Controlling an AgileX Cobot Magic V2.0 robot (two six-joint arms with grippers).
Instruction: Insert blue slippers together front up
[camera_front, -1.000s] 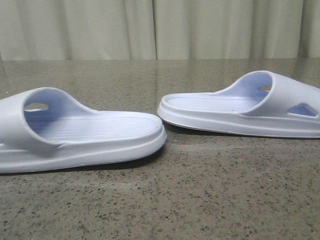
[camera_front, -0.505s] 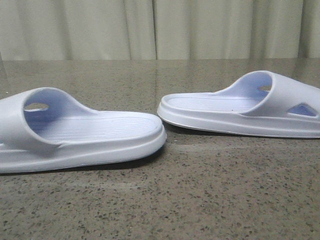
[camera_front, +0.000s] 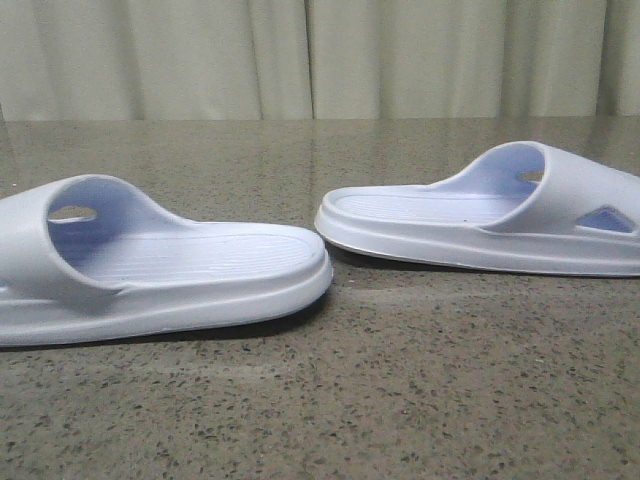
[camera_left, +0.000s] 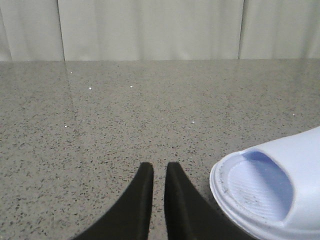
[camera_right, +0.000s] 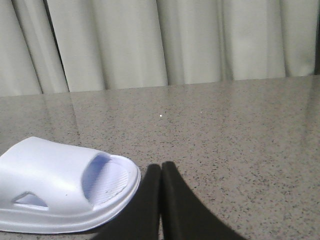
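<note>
Two pale blue-white slippers lie sole-down on the speckled stone table. In the front view the left slipper (camera_front: 150, 265) has its strap at the left edge, and the right slipper (camera_front: 490, 220) has its strap with a triangular cutout at the right. Their open ends nearly meet in the middle. Neither gripper shows in the front view. My left gripper (camera_left: 159, 169) is empty, its black fingers a narrow slit apart, just beside one slipper's strap end (camera_left: 270, 192). My right gripper (camera_right: 161, 167) is shut and empty, just beside the other slipper (camera_right: 60, 185).
The grey-brown speckled table (camera_front: 400, 400) runs back to pale pleated curtains (camera_front: 320, 55). Only the two slippers lie on it in these views.
</note>
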